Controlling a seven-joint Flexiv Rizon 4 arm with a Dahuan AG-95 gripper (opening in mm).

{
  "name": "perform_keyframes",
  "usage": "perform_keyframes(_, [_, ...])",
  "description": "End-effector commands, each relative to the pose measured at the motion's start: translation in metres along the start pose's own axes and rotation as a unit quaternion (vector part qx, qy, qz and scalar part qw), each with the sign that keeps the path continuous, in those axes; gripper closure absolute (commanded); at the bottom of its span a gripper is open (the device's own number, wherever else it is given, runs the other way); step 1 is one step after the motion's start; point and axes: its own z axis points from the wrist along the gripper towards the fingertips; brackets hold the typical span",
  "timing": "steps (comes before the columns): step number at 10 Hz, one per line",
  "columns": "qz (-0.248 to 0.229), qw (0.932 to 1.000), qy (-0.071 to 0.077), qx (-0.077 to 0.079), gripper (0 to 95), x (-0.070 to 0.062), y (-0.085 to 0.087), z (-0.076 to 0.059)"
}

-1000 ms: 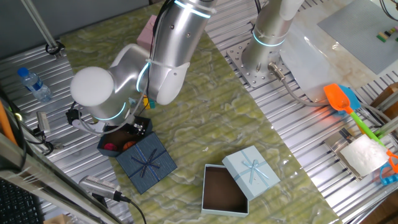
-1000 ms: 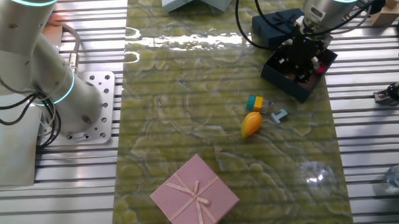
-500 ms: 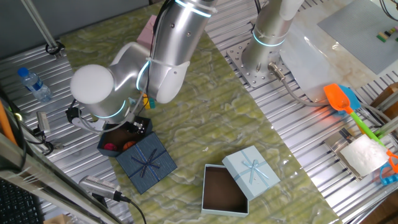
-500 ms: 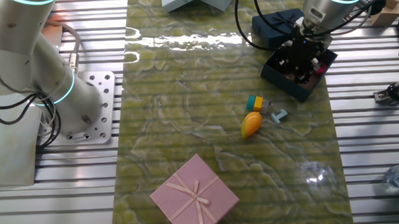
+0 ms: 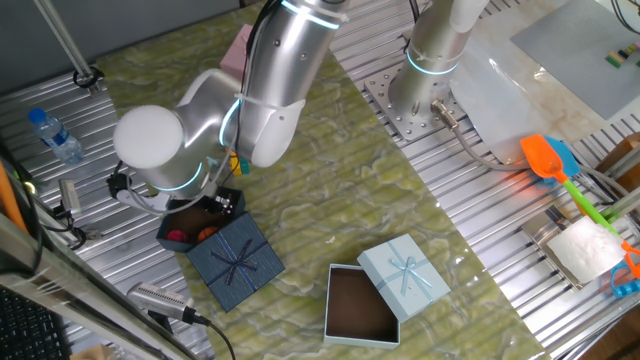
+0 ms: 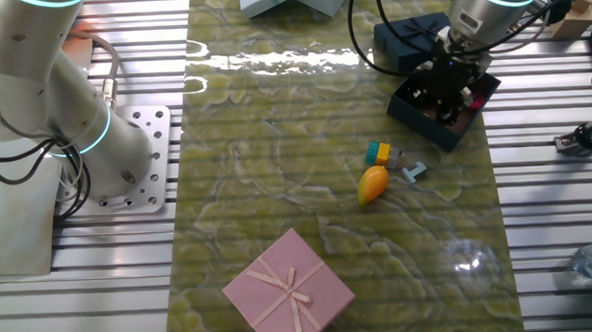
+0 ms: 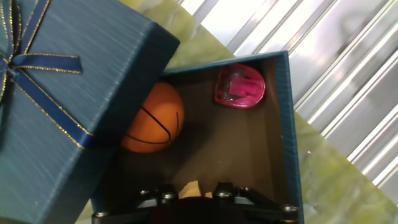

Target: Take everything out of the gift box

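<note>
The navy gift box [image 7: 283,124] stands open at the table's edge [image 5: 165,228] [image 6: 453,129]. Its navy lid with the ribbon bow [image 7: 56,93] leans over the box's left part [image 5: 236,260]. Inside lie an orange basketball toy [image 7: 152,118] and a pink-red toy [image 7: 240,86]. My gripper [image 7: 194,194] is down inside the box [image 6: 445,87]. A small yellow piece [image 7: 189,186] shows between its fingers; whether they touch it is hidden in shadow. Outside on the mat lie a yellow-teal block [image 6: 378,152], an orange toy [image 6: 373,184] and a teal piece [image 6: 412,171].
A pink box [image 6: 289,288] sits near the mat's end. A light blue box with a brown inside [image 5: 362,303] and its lid [image 5: 405,272] stand near the navy lid. A second arm's base [image 5: 430,60] and a water bottle [image 5: 55,135] stand on the metal slats.
</note>
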Motion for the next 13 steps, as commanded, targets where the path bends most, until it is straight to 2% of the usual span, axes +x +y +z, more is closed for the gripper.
perform_keyframes(1, [0.003,1.0000,0.002,0.001,57.0,0.0001,-0.0001,0.0000])
perform_keyframes(9, [0.017,0.9998,0.003,0.004,57.0,0.0023,0.0008,0.0017])
perform_keyframes(10, [0.018,0.9998,0.001,0.003,76.0,0.0023,0.0009,0.0016])
perform_keyframes(12, [0.020,0.9998,0.000,0.001,76.0,0.0025,0.0012,0.0007])
perform_keyframes(13, [0.022,0.9998,0.000,0.001,95.0,0.0027,0.0017,-0.0002])
